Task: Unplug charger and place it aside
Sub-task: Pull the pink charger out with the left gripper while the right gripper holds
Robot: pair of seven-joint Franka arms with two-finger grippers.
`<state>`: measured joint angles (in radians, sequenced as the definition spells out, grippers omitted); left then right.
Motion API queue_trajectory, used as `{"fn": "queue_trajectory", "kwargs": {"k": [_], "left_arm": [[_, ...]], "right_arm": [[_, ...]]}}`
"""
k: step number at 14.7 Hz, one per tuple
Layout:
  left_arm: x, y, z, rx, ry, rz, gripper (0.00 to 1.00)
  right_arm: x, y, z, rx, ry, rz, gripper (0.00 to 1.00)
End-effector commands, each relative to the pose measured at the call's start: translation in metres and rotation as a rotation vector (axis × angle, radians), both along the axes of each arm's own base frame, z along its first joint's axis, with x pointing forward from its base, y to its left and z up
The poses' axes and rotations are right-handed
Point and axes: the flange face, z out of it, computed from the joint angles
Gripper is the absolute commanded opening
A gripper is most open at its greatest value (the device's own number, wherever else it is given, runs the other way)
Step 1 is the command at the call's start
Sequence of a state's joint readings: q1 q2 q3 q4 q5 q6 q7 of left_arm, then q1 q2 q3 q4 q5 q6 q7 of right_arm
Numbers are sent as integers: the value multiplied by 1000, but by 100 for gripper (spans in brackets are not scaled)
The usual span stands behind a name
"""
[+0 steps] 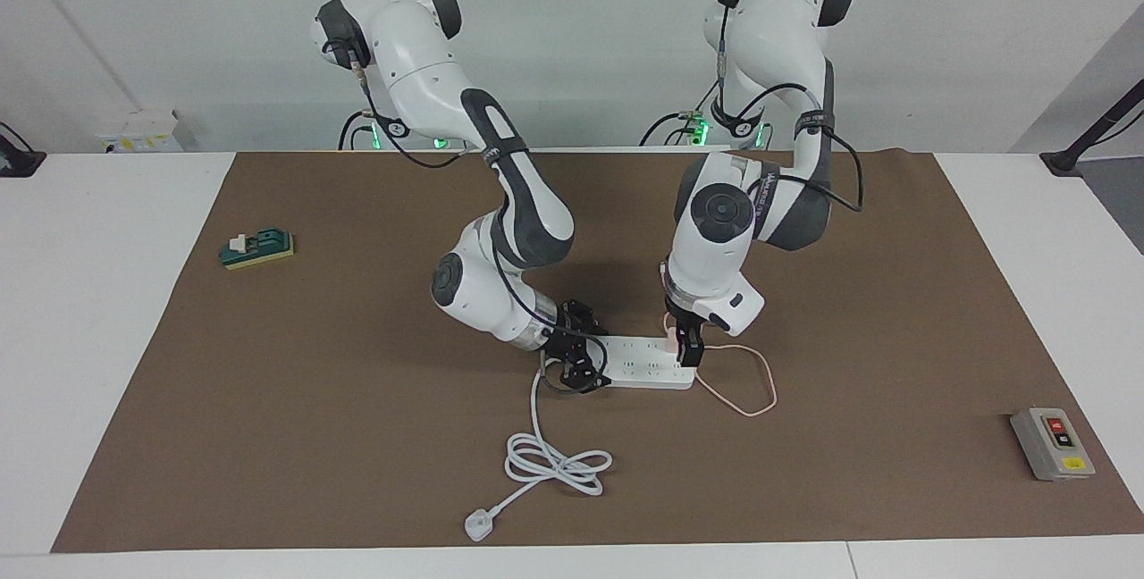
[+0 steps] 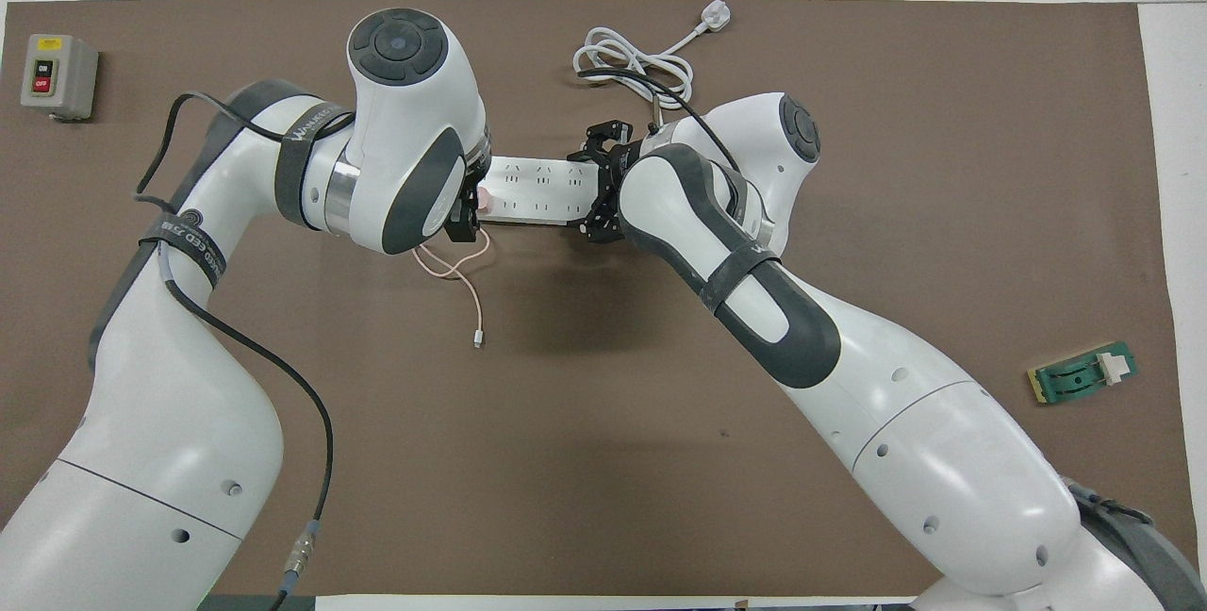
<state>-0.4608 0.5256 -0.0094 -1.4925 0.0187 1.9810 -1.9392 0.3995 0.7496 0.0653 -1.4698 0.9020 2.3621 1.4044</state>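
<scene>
Nearest the facing camera lies a white flat plug (image 1: 479, 525) with its coiled cord, on the brown mat of the tabletop (image 1: 89, 338). Farther in, the power strip (image 1: 645, 368) lies flat; the right claw (image 1: 576, 363) straddles its cord end, apparently pinning it, though whether its fingertips are spread or pressed cannot be told. The left claw (image 1: 689, 348) stands spread over the strip's other end, at the charger (image 2: 487, 200), a small pale-pink cube seated in the last socket and mostly hidden. Its thin pink cable (image 1: 751, 391) loops loosely on the mat beside the strip. Judged light, rigid and smooth, the charger should be pinched across two flat side faces, never by the limp cable, and drawn straight up.
</scene>
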Motion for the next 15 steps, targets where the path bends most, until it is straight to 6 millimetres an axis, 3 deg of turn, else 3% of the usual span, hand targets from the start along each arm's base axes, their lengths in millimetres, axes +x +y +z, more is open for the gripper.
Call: {"fn": "queue_trajectory", "kwargs": {"k": [1, 15], "left_arm": [[-33, 6, 4, 5, -52, -6, 100], [-24, 12, -22, 22, -82, -3, 100]], "right_arm": [[-11, 3, -14, -4, 7, 42, 0], [-10, -1, -16, 20, 8, 39, 0]]}}
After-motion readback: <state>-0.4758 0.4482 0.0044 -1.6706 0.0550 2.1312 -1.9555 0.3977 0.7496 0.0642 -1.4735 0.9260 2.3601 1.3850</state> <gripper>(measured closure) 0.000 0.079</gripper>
